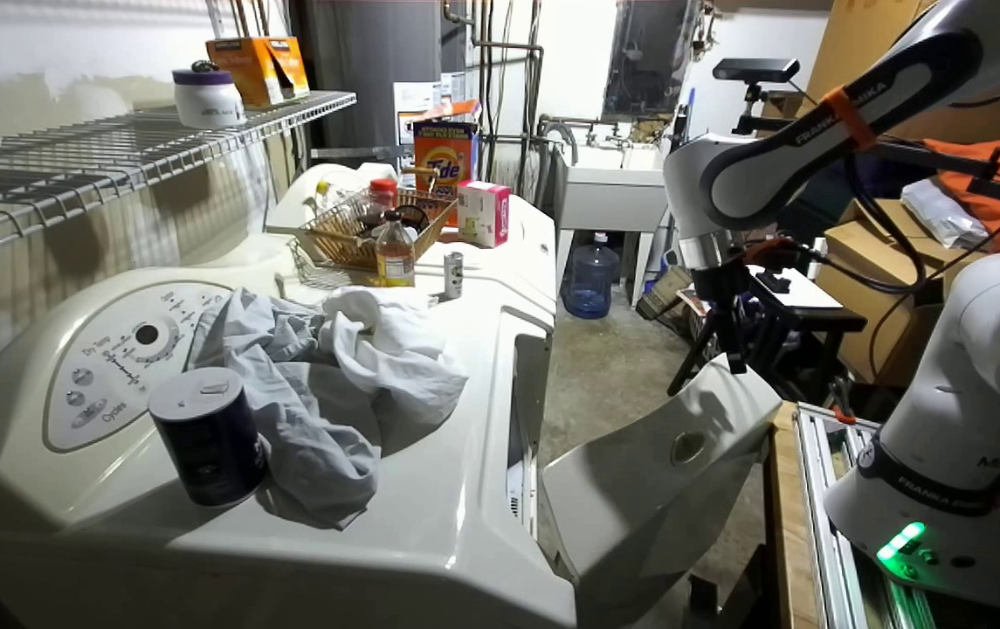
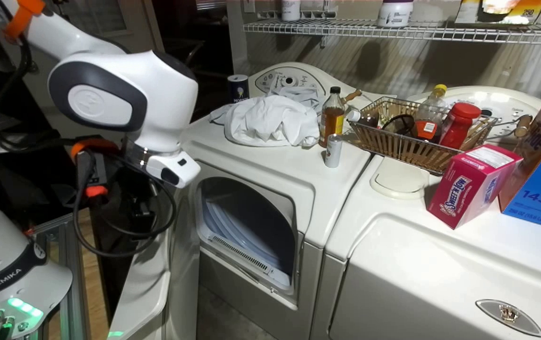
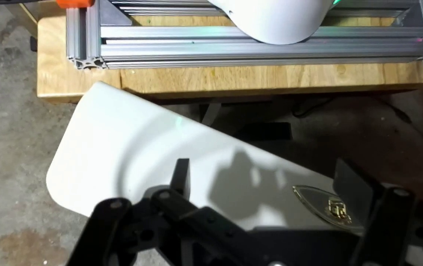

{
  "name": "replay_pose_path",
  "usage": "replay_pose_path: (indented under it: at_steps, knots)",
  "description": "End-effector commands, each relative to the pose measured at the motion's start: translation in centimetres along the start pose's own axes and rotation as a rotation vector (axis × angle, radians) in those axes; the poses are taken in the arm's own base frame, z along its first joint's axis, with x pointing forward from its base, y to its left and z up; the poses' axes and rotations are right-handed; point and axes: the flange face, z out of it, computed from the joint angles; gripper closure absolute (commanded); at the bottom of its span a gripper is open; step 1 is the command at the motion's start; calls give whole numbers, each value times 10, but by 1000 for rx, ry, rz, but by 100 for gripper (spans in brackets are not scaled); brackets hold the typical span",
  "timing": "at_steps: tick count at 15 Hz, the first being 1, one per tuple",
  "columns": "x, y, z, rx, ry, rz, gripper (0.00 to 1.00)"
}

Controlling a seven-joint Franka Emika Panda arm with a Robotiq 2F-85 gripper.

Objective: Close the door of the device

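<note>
The door (image 1: 631, 498) is a white glossy panel standing wide open from the device (image 1: 430, 515), a white dryer with a dial panel. Its outer face, with an oval emblem, shows in that exterior view; its recessed inner face (image 2: 145, 288) and the dryer's open drum show in an exterior view. My gripper (image 1: 734, 354) is at the door's upper far end. In the wrist view my gripper (image 3: 265, 173) has its fingers wide apart with nothing between them. The door (image 3: 133, 147) lies below them, the emblem by the right finger. I cannot tell whether a finger touches the door.
The wooden bench (image 3: 211, 81) with the arm's metal frame stands close to the door's free corner. A dark salt can (image 1: 211, 450), grey and white cloths (image 1: 386, 349) and a small can (image 2: 333, 151) stand on the dryer. A basket (image 2: 407, 148) stands behind.
</note>
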Motion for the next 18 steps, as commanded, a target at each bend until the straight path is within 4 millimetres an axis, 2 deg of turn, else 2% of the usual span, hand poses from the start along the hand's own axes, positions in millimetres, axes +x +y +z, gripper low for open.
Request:
replay_pose_path:
  at_steps: [1,5,8,11,18]
  knots:
    - [19,24,36,11,-63,69,0]
    - [34,32,63,11,-135,142,0]
    - [48,36,73,-47,-102,192,0]
    - [66,35,70,-172,3,165,0]
    - [100,21,58,-290,272,-23,0]
